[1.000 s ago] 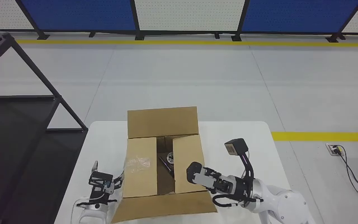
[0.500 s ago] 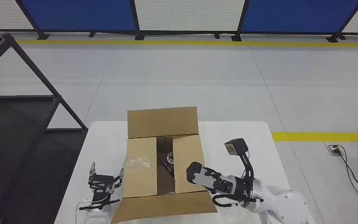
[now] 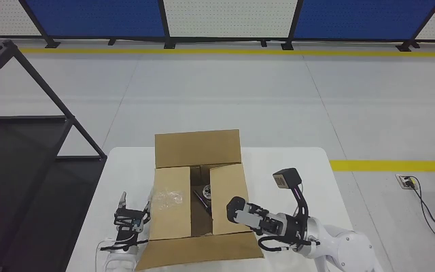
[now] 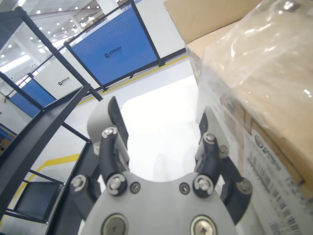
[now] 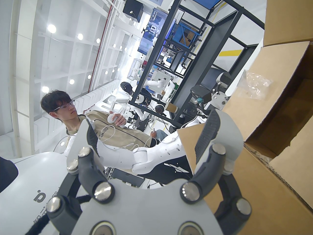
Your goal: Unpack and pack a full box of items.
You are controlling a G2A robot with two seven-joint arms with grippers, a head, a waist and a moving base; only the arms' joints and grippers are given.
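The cardboard box (image 3: 197, 204) stands on the white table (image 3: 285, 163) with its side flaps folded inward. A clear plastic bag (image 3: 166, 198) lies on the box's left flap and hangs over the flap's edge (image 4: 256, 57). Dark items (image 3: 202, 194) show in the gap between the flaps. My left gripper (image 3: 132, 221) (image 4: 160, 121) is open beside the box's left wall, one fingertip (image 4: 203, 123) just under the bag's edge. My right gripper (image 3: 236, 208) (image 5: 150, 135) is open at the right flap. A corner of the cardboard (image 5: 187, 145) sits beside one finger (image 5: 210, 133).
A black metal rack (image 3: 41, 156) stands off the table's left side. The box's far flap (image 3: 197, 148) stands up at the back. Bare table shows to the right of the box and along its left edge (image 3: 112, 177).
My left gripper has shifted a little toward the box's left wall and the bag. The right arm and the box have stayed put.
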